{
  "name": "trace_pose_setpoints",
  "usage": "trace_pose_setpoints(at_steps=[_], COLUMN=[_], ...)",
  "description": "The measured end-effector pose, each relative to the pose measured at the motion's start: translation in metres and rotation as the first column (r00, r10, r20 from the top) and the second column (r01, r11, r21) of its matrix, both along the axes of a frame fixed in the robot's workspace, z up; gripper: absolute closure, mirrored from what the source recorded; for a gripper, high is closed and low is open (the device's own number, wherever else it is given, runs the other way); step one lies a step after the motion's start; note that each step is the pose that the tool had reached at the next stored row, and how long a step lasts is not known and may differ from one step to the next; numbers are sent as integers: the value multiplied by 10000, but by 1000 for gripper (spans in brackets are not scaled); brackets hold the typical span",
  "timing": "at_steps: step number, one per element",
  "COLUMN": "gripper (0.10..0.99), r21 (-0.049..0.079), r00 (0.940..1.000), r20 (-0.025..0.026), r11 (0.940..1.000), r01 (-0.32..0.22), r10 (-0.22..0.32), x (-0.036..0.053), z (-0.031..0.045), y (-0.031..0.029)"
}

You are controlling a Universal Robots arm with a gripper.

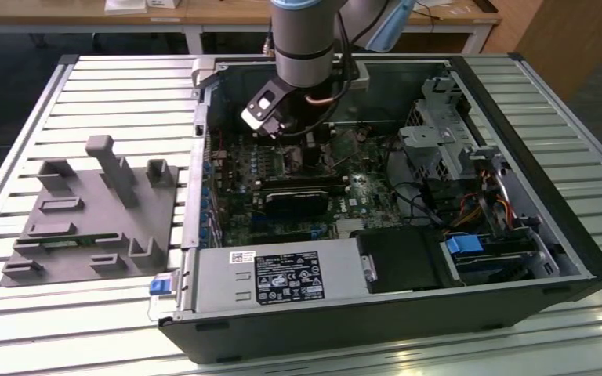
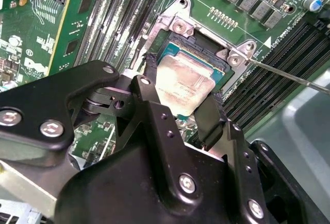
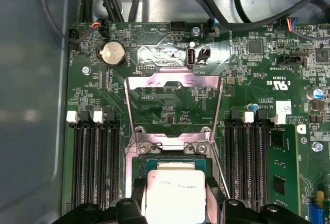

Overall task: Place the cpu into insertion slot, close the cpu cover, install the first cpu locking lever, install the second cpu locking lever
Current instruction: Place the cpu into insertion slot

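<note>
Black two-finger gripper (image 2: 181, 100) clamped on opposite edges of the small, flat, square, silvery-grey cpu (image 2: 185, 80), held directly over the square, metal-rimmed insertion slot (image 3: 170, 161) in the green circuit board (image 3: 247, 80); seated or just above, hard to tell. Thin silver window-frame cpu cover (image 3: 174, 79) swung open, standing up beyond the slot. All inside an open black computer case (image 1: 385, 333).

A grey moulded fixture (image 1: 71, 227) lies on the slatted table (image 1: 71, 329) (beside the open computer case (image 1: 406, 321)).
</note>
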State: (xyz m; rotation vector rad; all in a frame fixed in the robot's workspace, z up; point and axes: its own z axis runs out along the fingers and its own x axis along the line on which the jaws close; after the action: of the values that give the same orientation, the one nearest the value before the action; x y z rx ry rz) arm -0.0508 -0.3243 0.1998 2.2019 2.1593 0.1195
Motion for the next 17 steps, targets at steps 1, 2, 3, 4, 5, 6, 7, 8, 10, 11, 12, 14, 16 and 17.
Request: trace_pose_setpoints(at_steps=[1,2,3,4,5,6,7,8,10,11,12,14,16,17], gripper=[549,549,549,549,549,549,549,549,549,549,549,549,549,549], r21=[0,0,1,1,2,3,4,5,13,18,19,20,61,86], r00=[10000,10000,10000,10000,10000,10000,10000,10000,9999,9999,9999,9999,9999,10000], r20=[0,0,0,1,1,1,1,0,-1,-1,-1,0,1,2], r11=[10000,10000,10000,10000,10000,10000,10000,10000,9999,9999,9999,9999,9999,9999], r01=[26,50,65,72,80,84,90,96,102,102,102,103,101,97], r10=[-26,-50,-65,-72,-80,-84,-90,-96,-102,-102,-102,-103,-101,-97], x=[-1,-2,-3,-4,-5,-5,-6,-7,-9,-8,-8,-8,-9,-9], z=[-4,-9,-15,-21,-27,-32,-37,-41,-44,-45,-45,-45,-47,-50], y=[2,4,6,8,9,9,10,9,9,10,10,10,9,10])
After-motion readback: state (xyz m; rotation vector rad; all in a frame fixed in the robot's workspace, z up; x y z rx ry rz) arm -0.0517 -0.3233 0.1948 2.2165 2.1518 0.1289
